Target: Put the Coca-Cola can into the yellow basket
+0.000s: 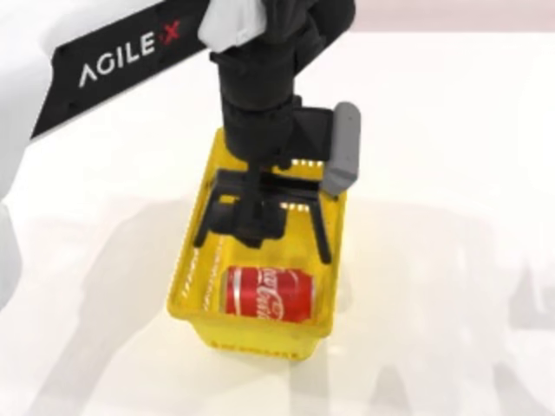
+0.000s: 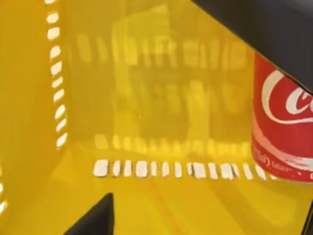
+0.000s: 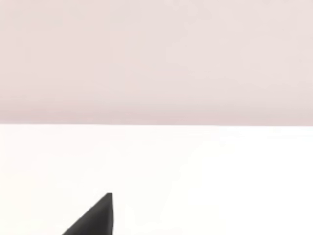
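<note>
So, biggest thing first: one white table (image 1: 451, 173), filling the whole top view. On it sits one yellow basket (image 1: 186, 273), rectangular, with rows of little slots along its walls.

Two arms in total. My left arm (image 1: 104, 61) reaches in from the upper left and hangs right over the basket, with my left gripper (image 1: 260, 221) down inside it, above the far half of the floor. Its fingers are spread apart with nothing between them. My right arm is out of the top view altogether; the right wrist view shows only bare table, a pale wall and one dark fingertip (image 3: 98, 218), so I can't tell whether those fingers are apart or together.

One Coca-Cola can (image 1: 269, 293), the smallest item here. It's lying on its side on the basket floor at the near end, just in front of my left gripper and clear of it. Red body, white script logo. From my left wrist view the can (image 2: 281, 132) sits close by against the yellow floor, partly cut off by one of my fingers (image 2: 274, 34).
</note>
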Robot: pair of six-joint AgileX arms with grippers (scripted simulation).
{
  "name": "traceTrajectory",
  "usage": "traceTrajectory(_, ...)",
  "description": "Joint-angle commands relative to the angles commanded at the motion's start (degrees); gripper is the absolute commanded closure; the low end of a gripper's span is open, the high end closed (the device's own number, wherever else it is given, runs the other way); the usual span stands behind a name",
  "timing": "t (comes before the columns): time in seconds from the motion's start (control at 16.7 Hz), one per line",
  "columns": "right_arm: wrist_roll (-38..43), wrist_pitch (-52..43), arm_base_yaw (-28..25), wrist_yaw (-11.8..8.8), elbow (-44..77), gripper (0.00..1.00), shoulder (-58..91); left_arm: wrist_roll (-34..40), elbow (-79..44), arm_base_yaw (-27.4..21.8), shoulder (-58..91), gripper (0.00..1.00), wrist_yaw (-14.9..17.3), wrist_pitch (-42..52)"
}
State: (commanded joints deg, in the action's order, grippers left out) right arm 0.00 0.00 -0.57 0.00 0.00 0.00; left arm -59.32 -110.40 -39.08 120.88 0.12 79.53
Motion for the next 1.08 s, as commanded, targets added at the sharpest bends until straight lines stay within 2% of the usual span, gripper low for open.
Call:
traceTrajectory(0.72,0.00,0.00,0.00,0.00,0.00,0.00,0.00,0.00,0.00,0.00,0.00,0.98,0.00,0.00)
traceTrajectory(1.08,0.00,0.00,0.00,0.00,0.00,0.00,0.00,0.00,0.00,0.00,0.00,1.00,0.00,0.00)
